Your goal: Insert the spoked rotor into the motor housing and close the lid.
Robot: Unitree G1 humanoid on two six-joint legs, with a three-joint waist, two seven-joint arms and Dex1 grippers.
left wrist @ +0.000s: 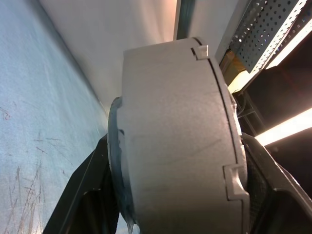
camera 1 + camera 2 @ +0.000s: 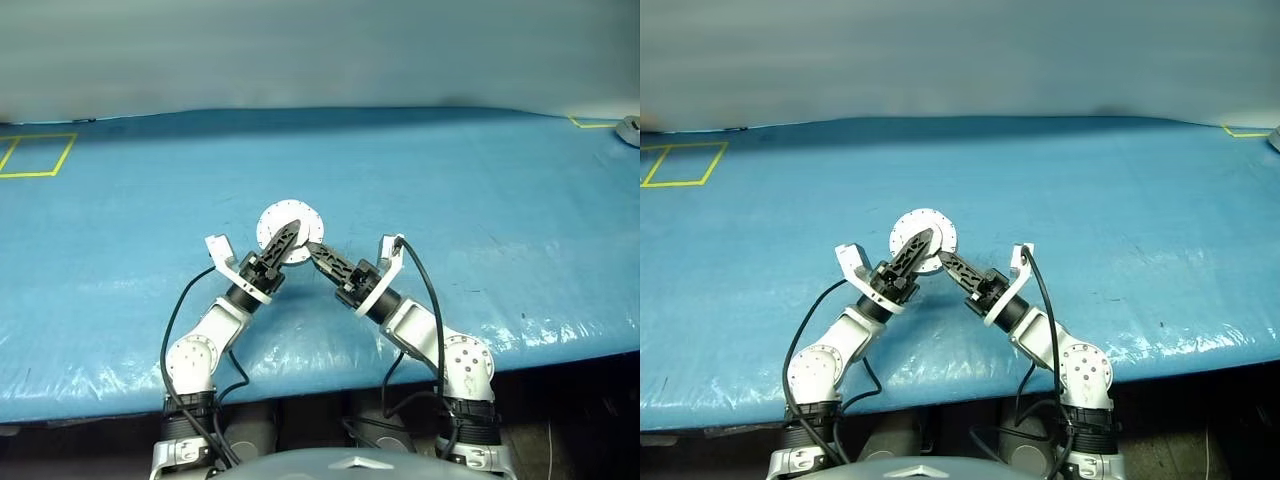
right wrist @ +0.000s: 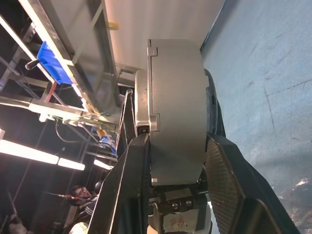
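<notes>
Even, cool light falls on the blue table cover point(image 2: 450, 200), with white glare along its crinkled front edge. In the wrist views, bright ceiling strip lights point(image 1: 285, 129) burn out against a dark background, and the near grey housing point(image 1: 175, 141) looks soft

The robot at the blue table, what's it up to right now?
It is holding one round silver motor housing up over the blue table with both arms. The right gripper clamps the puck by its flat faces, and the left gripper has its fingers on either side of it too. The lid sits flat against the housing, so it looks closed. The spoked rotor can't be made out, so whether it is inside is unclear.
</notes>
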